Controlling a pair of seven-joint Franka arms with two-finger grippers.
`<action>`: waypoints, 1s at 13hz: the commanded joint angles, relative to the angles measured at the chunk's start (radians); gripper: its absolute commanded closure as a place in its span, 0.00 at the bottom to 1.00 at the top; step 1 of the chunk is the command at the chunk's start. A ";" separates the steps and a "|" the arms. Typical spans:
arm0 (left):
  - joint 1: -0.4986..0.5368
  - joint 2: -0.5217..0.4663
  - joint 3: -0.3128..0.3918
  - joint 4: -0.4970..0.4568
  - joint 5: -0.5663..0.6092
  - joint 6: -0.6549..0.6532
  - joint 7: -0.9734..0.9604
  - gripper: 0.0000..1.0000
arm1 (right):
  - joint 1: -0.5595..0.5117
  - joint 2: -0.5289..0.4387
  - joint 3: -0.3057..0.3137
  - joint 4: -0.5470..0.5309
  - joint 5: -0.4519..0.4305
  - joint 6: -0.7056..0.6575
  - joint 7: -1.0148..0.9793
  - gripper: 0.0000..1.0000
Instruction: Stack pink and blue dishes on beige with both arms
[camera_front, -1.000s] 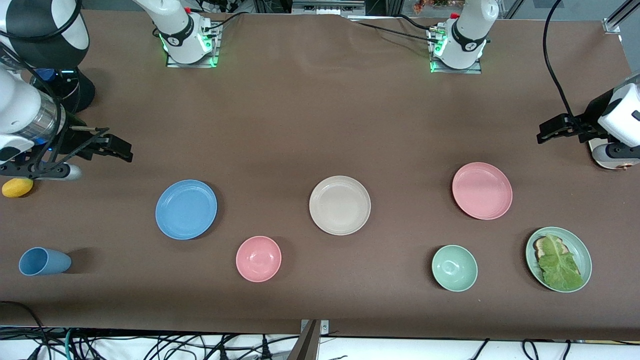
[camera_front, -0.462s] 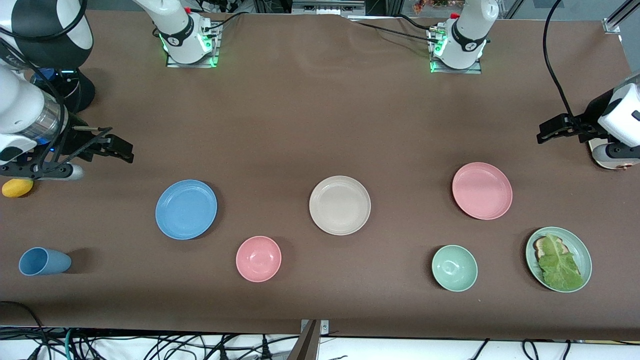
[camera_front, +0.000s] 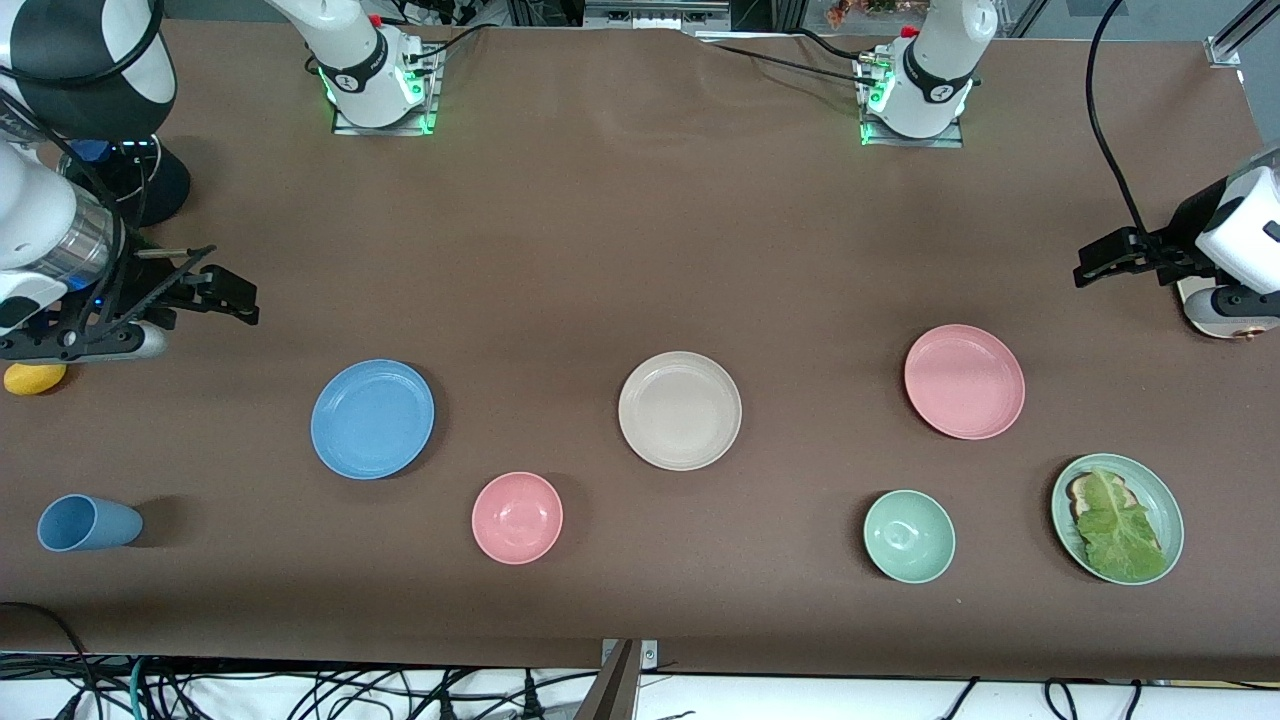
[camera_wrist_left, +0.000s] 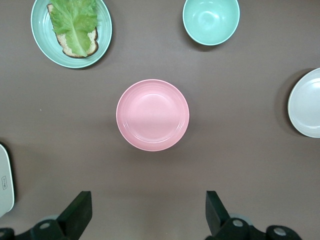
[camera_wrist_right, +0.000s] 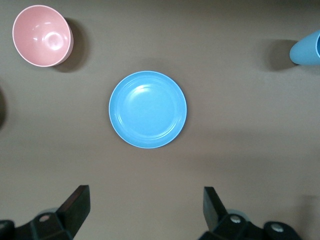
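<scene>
Beige plate (camera_front: 680, 410): middle of the front frame, flat on the brown worktop (camera_front: 620, 240), bare; rim also at the edge of the left wrist view (camera_wrist_left: 306, 103).
Blue plate (camera_front: 372, 418): left of centre in the front frame, toward the right arm's end, well apart from the beige plate; centred in the right wrist view (camera_wrist_right: 147, 109).
Pink plate (camera_front: 964, 381): right of centre in the front frame, toward the left arm's end, well apart from the beige plate; centred in the left wrist view (camera_wrist_left: 152, 114).
Right end effector (camera_front: 225, 295): left edge of the front frame, up in the air over bare worktop near the blue plate; fingers (camera_wrist_right: 75, 206) spread wide, grasping nothing.
Left end effector (camera_front: 1100, 262): right edge of the front frame, up in the air over bare worktop near the pink plate; fingers (camera_wrist_left: 77, 213) spread wide, grasping nothing.
Pink bowl (camera_front: 517, 517): lower centre-left of the front frame, nearer the camera than the blue plate.
Green bowl (camera_front: 909, 536): lower right of the front frame, upright.
Green plate (camera_front: 1160, 490): lower right corner area, carrying bread and a lettuce leaf (camera_front: 1118, 528).
Blue cup (camera_front: 88, 523): lower left, standing upright.
Yellow object (camera_front: 34, 378): left edge, partly under the right arm.
</scene>
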 joint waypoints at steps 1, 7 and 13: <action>-0.004 -0.007 0.002 0.002 -0.006 -0.010 0.005 0.00 | -0.002 0.005 0.003 0.012 -0.017 0.004 -0.009 0.00; 0.001 0.028 0.004 0.011 -0.003 -0.002 0.002 0.00 | 0.008 0.015 0.003 0.012 -0.037 -0.001 -0.012 0.00; 0.011 0.269 0.010 0.016 -0.006 -0.002 -0.007 0.00 | 0.001 0.035 0.003 0.013 -0.033 0.003 -0.016 0.00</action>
